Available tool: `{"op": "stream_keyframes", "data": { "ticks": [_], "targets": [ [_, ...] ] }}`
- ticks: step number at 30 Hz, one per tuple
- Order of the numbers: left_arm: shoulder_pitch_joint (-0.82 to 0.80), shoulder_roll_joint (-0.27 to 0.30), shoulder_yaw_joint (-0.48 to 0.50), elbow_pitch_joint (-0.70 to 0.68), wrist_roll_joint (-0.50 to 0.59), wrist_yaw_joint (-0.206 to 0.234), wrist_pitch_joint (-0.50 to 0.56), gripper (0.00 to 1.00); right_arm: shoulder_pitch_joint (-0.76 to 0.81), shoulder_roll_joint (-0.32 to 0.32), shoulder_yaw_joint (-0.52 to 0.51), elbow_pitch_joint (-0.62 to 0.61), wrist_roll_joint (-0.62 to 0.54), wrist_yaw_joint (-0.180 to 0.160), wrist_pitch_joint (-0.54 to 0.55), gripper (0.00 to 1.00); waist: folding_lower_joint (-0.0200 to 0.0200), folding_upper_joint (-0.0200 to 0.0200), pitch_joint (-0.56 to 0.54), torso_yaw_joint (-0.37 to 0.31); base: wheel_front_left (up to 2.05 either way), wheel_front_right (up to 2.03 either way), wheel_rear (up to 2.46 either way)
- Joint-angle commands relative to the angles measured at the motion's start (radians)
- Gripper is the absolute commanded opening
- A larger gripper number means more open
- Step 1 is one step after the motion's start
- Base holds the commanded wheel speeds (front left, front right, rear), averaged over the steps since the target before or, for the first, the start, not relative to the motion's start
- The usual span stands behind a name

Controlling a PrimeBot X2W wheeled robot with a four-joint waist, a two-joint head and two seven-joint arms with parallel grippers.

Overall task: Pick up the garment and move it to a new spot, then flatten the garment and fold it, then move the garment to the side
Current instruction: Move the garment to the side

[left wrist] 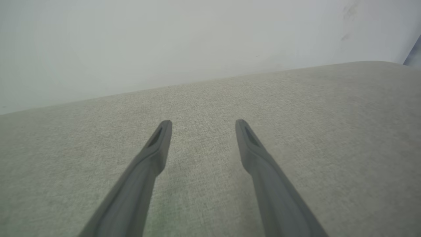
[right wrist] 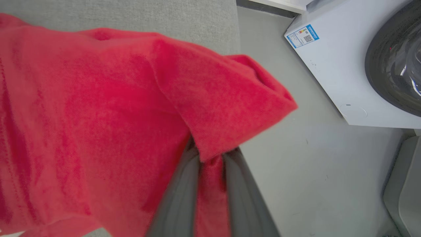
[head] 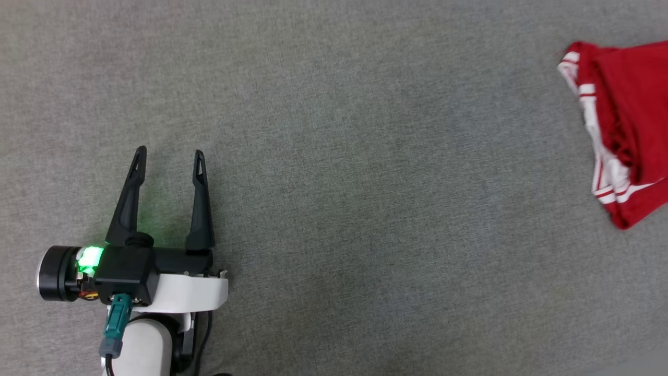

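Grey woven surface [head: 334, 156] is taking up nearly all of head view, w/ nothing lying btwn the two arms' work areas. A pale wall [left wrist: 164, 39] is rising behind its far edge in left wrist view. In right wrist view the surface's edge is giving way to a light grey floor [right wrist: 312, 171], and a white washing machine [right wrist: 332, 72] is standing there, dark round door at upper right.

The garment [head: 626, 120] is sitting bunched at the far right edge of head view, partly cut off by the frame and well apart from the left arm. It is showing a red body folded over itself and white sleeve cloth w/ red-white stripe trim along its left side. Part of it is off the surface.

In right wrist view the garment [right wrist: 98, 115] is looking blurred, a folded corner sticking out over the floor. Right gripper [right wrist: 210, 164] is pinching a fold of it, fingers nearly together, tips hidden under cloth.

Left gripper [head: 169, 151] is hanging over bare surface at lower left, fingers [left wrist: 158, 148] spread wide, holding nothing. A green light [head: 90, 258] is glowing on its wrist. A small blue-edged label [right wrist: 302, 36] is showing on the machine's corner.
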Motion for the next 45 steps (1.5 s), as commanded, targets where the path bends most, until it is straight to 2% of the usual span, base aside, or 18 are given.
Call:
{"op": "stream_keyframes", "data": {
  "ticks": [1, 8, 9, 11, 17, 23, 24, 26, 32, 38, 39, 45],
  "targets": [
    [-0.013, 0.004, -0.001, -0.007, 0.003, 0.003, -0.002, 1.00, -0.023, 0.004, -0.024, 0.027, -0.023, -0.001, -0.005, 0.00, -0.0001, 0.0000, 0.027, 0.006, 0.00, 0.00, 0.00],
    [-0.028, 0.014, 0.001, -0.009, -0.004, 0.009, -0.002, 1.00, -0.055, 0.062, -0.102, 0.114, -0.119, -0.001, -0.035, 0.00, -0.0001, 0.0000, 0.043, 0.008, 0.00, 0.00, 0.00],
    [-0.027, 0.014, 0.002, -0.007, -0.005, 0.012, -0.002, 1.00, -0.056, 0.076, -0.111, 0.121, -0.130, -0.001, -0.039, 0.16, -0.0001, 0.0000, 0.037, 0.008, 0.00, 0.00, 0.00],
    [-0.021, 0.011, 0.002, -0.002, -0.009, 0.015, -0.002, 1.00, -0.056, 0.094, -0.129, 0.142, -0.151, -0.001, -0.038, 1.00, -0.0001, 0.0000, 0.017, 0.009, 0.00, 0.00, 0.00],
    [0.009, -0.010, -0.010, 0.016, -0.018, 0.027, -0.002, 1.00, -0.029, 0.102, -0.186, 0.143, -0.237, -0.001, -0.121, 1.00, -0.0001, 0.0000, -0.083, 0.039, 0.00, 0.00, 0.00],
    [0.072, -0.027, -0.008, 0.032, -0.028, 0.038, -0.002, 1.00, 0.013, 0.137, -0.241, 0.035, -0.305, -0.001, -0.322, 1.00, -0.0001, 0.0000, -0.197, 0.071, 0.00, 0.00, 0.00],
    [0.094, -0.031, -0.010, 0.039, -0.029, 0.039, -0.002, 1.00, 0.031, 0.159, -0.271, -0.012, -0.341, -0.001, -0.406, 1.00, -0.0001, 0.0000, -0.234, 0.085, 0.00, 0.00, 0.00],
    [0.118, -0.036, -0.009, 0.045, -0.032, 0.042, -0.002, 1.00, 0.055, 0.206, -0.306, -0.063, -0.365, -0.001, -0.474, 1.00, -0.0001, 0.0000, -0.268, 0.097, 0.00, 0.00, 0.00],
    [0.167, -0.044, -0.006, 0.064, -0.034, 0.043, -0.002, 1.00, 0.172, 0.343, -0.374, -0.231, -0.420, -0.001, -0.619, 1.00, -0.0001, 0.0000, -0.354, 0.138, 0.00, 0.00, 0.00],
    [0.203, -0.049, -0.003, 0.080, -0.038, 0.033, -0.002, 1.00, 0.326, 0.483, -0.383, -0.359, -0.452, -0.001, -0.701, 1.00, -0.0001, 0.0000, -0.417, 0.183, 0.00, 0.00, 0.00],
    [0.203, -0.049, -0.003, 0.080, -0.038, 0.033, -0.002, 1.00, 0.326, 0.483, -0.383, -0.359, -0.452, -0.001, -0.701, 1.00, -0.0001, 0.0000, -0.417, 0.183, 0.00, 0.00, 0.00],
    [0.222, -0.055, -0.007, 0.105, -0.037, 0.022, -0.002, 1.00, 0.484, 0.608, -0.397, -0.428, -0.463, -0.001, -0.754, 1.00, -0.0001, 0.0000, -0.460, 0.229, 0.00, 0.00, 0.00]
  ]
}}
